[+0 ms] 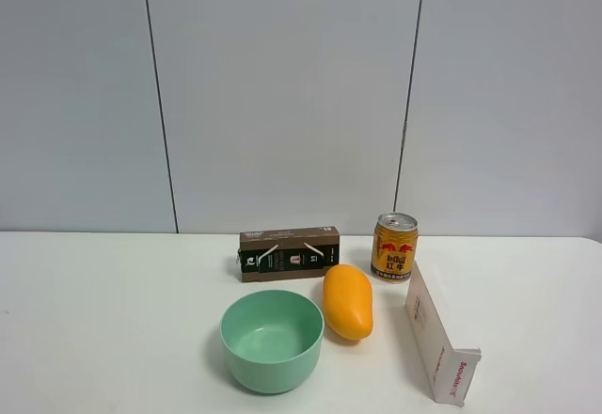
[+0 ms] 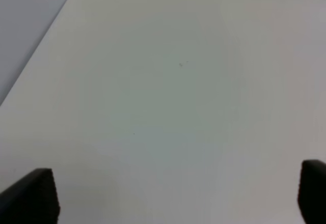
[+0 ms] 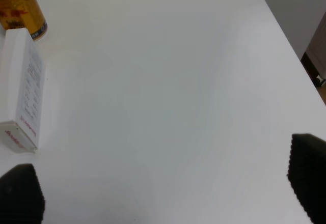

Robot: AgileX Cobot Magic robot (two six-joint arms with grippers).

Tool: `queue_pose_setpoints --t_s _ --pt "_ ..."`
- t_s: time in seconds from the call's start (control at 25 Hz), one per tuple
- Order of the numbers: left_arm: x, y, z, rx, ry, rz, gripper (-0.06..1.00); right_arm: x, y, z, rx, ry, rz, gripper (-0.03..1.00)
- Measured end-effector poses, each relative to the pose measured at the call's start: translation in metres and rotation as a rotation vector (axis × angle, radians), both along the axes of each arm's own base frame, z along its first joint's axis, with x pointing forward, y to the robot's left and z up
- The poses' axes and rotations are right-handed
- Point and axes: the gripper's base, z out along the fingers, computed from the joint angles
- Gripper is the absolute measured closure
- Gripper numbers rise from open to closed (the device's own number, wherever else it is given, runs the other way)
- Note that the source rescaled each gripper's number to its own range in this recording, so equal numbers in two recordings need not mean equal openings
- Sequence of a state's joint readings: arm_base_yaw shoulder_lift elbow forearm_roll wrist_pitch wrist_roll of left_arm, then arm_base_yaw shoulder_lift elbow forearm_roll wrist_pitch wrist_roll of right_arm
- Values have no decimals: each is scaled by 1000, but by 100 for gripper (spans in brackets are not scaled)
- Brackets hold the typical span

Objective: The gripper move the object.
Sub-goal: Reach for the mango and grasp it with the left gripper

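An orange-yellow mango point(image 1: 348, 302) lies on the white table point(image 1: 113, 320) in the exterior high view, just right of a green bowl point(image 1: 272, 340) and in front of a gold-and-red can point(image 1: 395, 246). Neither arm shows in that view. In the left wrist view my left gripper point(image 2: 178, 193) is open over bare table, with only its black fingertips point(image 2: 33, 196) showing. In the right wrist view my right gripper point(image 3: 163, 191) is open and empty, its fingertips point(image 3: 308, 175) wide apart. The mango does not show in either wrist view.
A dark brown carton point(image 1: 289, 253) lies behind the bowl. A white box point(image 1: 435, 332) lies right of the mango; it also shows in the right wrist view point(image 3: 23, 89), beside the can point(image 3: 20, 10). The table's edge point(image 3: 285, 35) shows in that view.
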State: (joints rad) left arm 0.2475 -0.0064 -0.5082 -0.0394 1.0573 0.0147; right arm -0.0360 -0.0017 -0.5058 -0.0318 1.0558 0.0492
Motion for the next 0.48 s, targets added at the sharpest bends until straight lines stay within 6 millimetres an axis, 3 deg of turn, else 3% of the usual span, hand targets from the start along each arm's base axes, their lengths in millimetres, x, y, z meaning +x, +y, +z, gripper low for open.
queue_pose_setpoints --t_s 0.04,0.48 --pt "0 0 0 0 0 0 4 0 0 0 0 0 0 -3" --pt "0 0 0 0 0 0 4 0 0 0 0 0 0 -3"
